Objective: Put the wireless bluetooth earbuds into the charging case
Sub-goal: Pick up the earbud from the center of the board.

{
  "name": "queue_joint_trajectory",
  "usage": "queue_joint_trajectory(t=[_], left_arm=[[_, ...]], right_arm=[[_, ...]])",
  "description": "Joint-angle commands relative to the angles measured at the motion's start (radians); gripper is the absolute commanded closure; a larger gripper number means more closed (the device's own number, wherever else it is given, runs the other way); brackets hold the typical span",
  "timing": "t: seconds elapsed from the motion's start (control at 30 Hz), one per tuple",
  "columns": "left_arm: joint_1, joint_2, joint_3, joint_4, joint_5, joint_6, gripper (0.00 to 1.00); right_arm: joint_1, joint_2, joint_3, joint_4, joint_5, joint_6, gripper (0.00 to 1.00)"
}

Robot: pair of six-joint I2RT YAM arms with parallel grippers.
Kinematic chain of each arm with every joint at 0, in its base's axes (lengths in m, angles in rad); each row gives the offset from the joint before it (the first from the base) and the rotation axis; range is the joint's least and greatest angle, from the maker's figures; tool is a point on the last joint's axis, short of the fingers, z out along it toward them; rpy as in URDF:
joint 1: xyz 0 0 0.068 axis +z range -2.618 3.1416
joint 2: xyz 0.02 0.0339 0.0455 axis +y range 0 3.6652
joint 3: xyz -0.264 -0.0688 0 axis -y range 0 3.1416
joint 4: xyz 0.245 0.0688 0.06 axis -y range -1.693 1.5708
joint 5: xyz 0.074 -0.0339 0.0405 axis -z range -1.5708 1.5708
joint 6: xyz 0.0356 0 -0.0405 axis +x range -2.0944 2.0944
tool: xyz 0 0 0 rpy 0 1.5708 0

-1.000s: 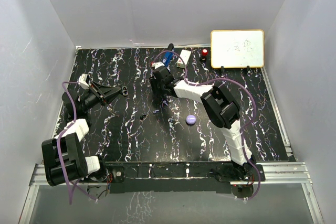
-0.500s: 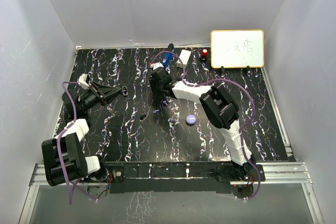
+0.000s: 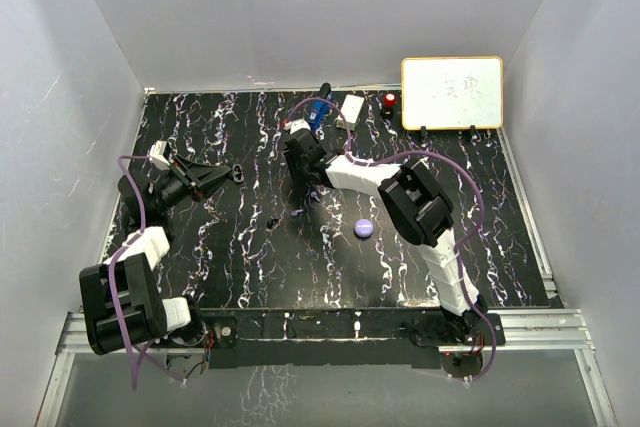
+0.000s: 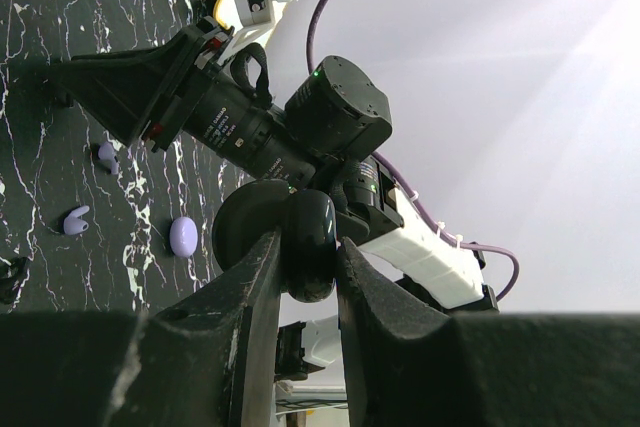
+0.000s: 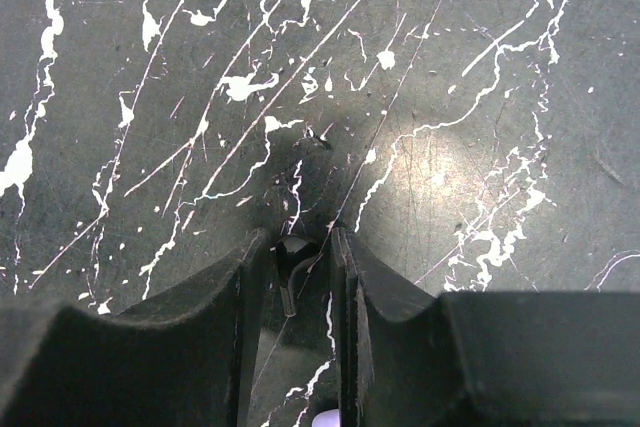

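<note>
My right gripper (image 3: 303,201) points down at the table middle, its jaws closed to a narrow gap around a tiny black earbud (image 5: 292,255), which rests against the left finger. A lavender earbud (image 5: 325,417) peeks in just below. My left gripper (image 3: 238,174) is held above the table at the left, shut on a round black charging case (image 4: 310,247). The left wrist view shows two lavender earbuds (image 4: 76,219) (image 4: 106,155) on the table under the right arm. A lavender puck (image 3: 364,228) lies right of them and also shows in the left wrist view (image 4: 183,235).
A blue gadget (image 3: 318,110), a white block (image 3: 350,109) and a red-topped item (image 3: 389,101) sit at the back edge. A whiteboard (image 3: 451,92) leans at the back right. A small black piece (image 3: 272,220) lies left of the right gripper. White walls enclose the table.
The right gripper and forearm have barely moved. The left arm and the black case have not moved.
</note>
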Motion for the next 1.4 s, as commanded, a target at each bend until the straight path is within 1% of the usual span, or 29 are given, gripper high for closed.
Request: queue_joint_trajectory(t=[0.0, 0.13, 0.23, 0.3, 0.47, 0.73, 0.9, 1.07, 1.2, 1.27, 1.37], left_arm=[[0.007, -0.013, 0.011, 0.017, 0.007, -0.003, 1.00], [0.007, -0.012, 0.014, 0.016, 0.007, -0.001, 1.00], [0.007, -0.011, 0.016, 0.014, 0.007, 0.001, 1.00], [0.007, -0.009, 0.018, 0.013, 0.007, 0.002, 1.00], [0.007, 0.006, 0.023, 0.018, 0.012, -0.001, 1.00], [0.004, 0.001, 0.036, 0.010, 0.020, -0.005, 1.00], [-0.030, 0.011, 0.040, 0.040, 0.029, -0.024, 1.00], [-0.054, 0.050, 0.024, 0.161, 0.042, -0.103, 1.00], [-0.086, 0.121, 0.006, 0.380, 0.047, -0.230, 1.00], [-0.110, 0.168, 0.001, 0.480, 0.040, -0.294, 1.00], [-0.155, 0.219, 0.007, 0.590, 0.021, -0.357, 1.00]], right_arm=[[0.007, 0.035, 0.028, -0.040, 0.016, -0.001, 0.72], [0.009, 0.036, 0.029, -0.046, 0.017, -0.001, 0.79], [0.008, 0.032, 0.030, -0.050, 0.018, -0.001, 0.82], [0.009, 0.026, 0.031, -0.053, 0.016, -0.002, 0.86], [0.008, -0.002, 0.050, -0.061, 0.004, -0.006, 0.90], [0.006, -0.137, 0.027, -0.010, -0.037, -0.018, 0.91], [0.003, -0.298, -0.099, 0.116, -0.104, -0.023, 0.92], [-0.003, -0.479, -0.267, 0.294, -0.170, -0.035, 0.94], [-0.004, -0.620, -0.395, 0.432, -0.203, -0.051, 0.98], [-0.004, -0.660, -0.435, 0.473, -0.220, -0.056, 1.00], [-0.005, -0.694, -0.472, 0.509, -0.242, -0.063, 1.00]])
